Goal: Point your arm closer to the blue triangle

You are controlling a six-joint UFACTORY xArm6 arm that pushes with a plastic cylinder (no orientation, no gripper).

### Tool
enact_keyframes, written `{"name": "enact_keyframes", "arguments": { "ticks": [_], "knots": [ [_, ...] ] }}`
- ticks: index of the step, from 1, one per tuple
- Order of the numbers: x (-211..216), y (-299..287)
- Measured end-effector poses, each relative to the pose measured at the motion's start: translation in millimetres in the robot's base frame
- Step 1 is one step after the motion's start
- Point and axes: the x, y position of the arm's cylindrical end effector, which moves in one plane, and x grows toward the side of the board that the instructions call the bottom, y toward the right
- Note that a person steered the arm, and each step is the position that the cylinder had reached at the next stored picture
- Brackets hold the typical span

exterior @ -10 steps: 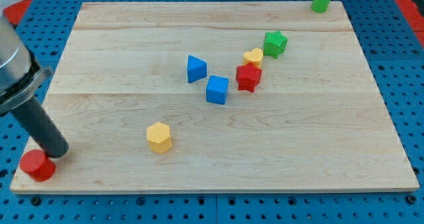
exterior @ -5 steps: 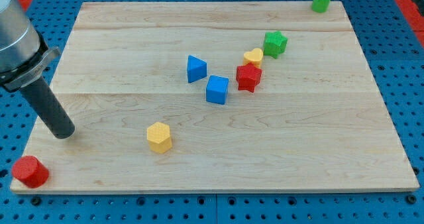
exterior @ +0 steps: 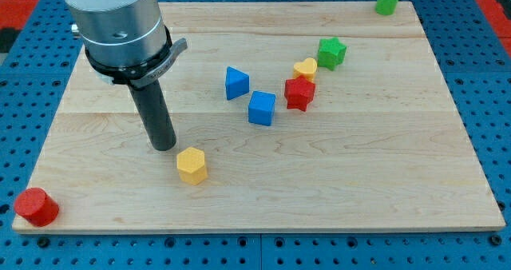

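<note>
**Tip left of the blue triangle**

A red cylinder [exterior: 36,207] sits at the counter [exterior: 383,174] bottom-left corner. My tip [exterior: 164,146] rests just above-left of the yellow hexagon [exterior: 192,165]; being a bare rod, it grasps nothing. The blue triangle [exterior: 236,83] lies near the counter's middle, up-right of my tip, with the blue cube [exterior: 261,108], red star [exterior: 299,93], yellow heart [exterior: 305,68] and green star [exterior: 331,53] rightward. A green cylinder [exterior: 387,0] occupies the top-right corner.
</note>
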Motion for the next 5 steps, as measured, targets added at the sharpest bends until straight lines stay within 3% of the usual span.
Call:
{"name": "enact_keyframes", "arguments": {
  "ticks": [5],
  "knots": [
    [-104.1,11.0]
  ]
}}
